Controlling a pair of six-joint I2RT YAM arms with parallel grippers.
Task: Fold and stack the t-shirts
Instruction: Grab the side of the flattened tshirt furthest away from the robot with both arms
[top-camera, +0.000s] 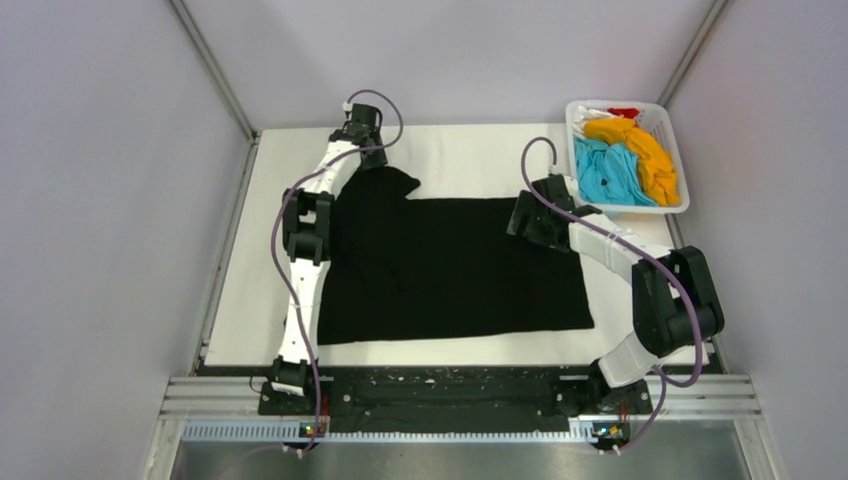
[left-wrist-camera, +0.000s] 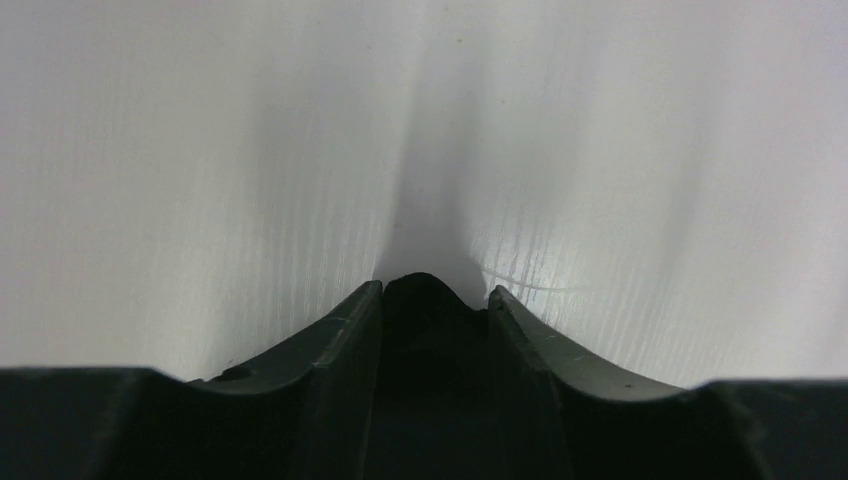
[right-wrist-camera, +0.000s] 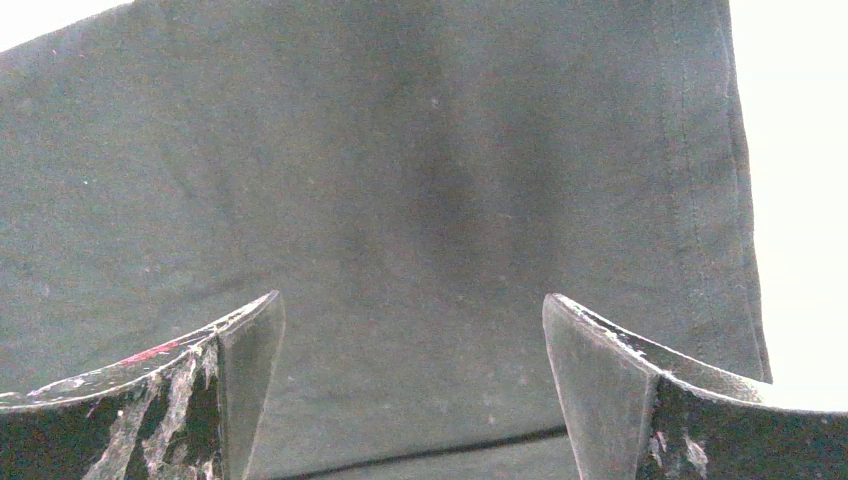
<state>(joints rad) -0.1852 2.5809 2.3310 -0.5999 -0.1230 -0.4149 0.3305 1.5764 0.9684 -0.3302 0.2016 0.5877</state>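
A large black t-shirt (top-camera: 460, 265) lies spread flat on the white table (top-camera: 470, 150). My left gripper (top-camera: 372, 157) is at the shirt's far-left sleeve. In the left wrist view it (left-wrist-camera: 432, 296) is closing on a fold of black cloth (left-wrist-camera: 430, 330), with bare table beyond. My right gripper (top-camera: 521, 214) is over the shirt's far-right corner. In the right wrist view it (right-wrist-camera: 410, 297) is open just above the black cloth (right-wrist-camera: 420, 170), with nothing between its fingers. The orange (top-camera: 645, 150), sky-blue (top-camera: 608, 172), white (top-camera: 590, 114) and red (top-camera: 625, 112) shirts lie crumpled in the basket.
A white plastic basket (top-camera: 640, 209) stands at the table's back right corner, close behind the right gripper. Grey walls enclose the table on the left, the back and the right. The shirt's hemmed edge (right-wrist-camera: 738, 150) borders bare table on the right.
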